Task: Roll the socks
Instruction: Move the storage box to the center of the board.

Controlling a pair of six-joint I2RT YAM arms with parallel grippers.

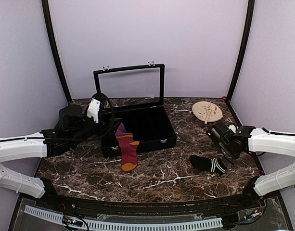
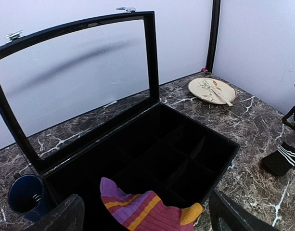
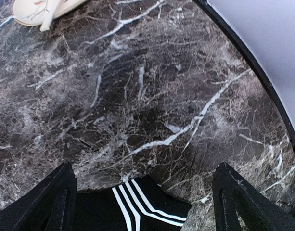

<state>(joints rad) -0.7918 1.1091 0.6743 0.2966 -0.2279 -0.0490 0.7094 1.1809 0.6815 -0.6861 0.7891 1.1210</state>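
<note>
The maroon-red sock (image 1: 127, 150) with purple bands and orange heel and toe hangs over the front left wall of the black box. Its cuff is inside the box and its toe lies on the table. My left gripper (image 1: 103, 129) stands at the box's left end, open, and the sock's cuff (image 2: 147, 211) lies below its fingers, untouched. The black sock with white stripes (image 1: 208, 164) lies flat on the marble at the right. My right gripper (image 1: 225, 154) hovers just above its striped cuff (image 3: 137, 207), open, with the fingers (image 3: 238, 202) standing wide on either side.
The black compartment box (image 1: 147, 143) stands with its glass lid (image 1: 128, 69) upright. A round plate with a wooden utensil (image 1: 207, 111) sits at the back right. A dark blue cup (image 2: 23, 197) stands left of the box. Black frame poles (image 1: 239, 48) and walls enclose the table.
</note>
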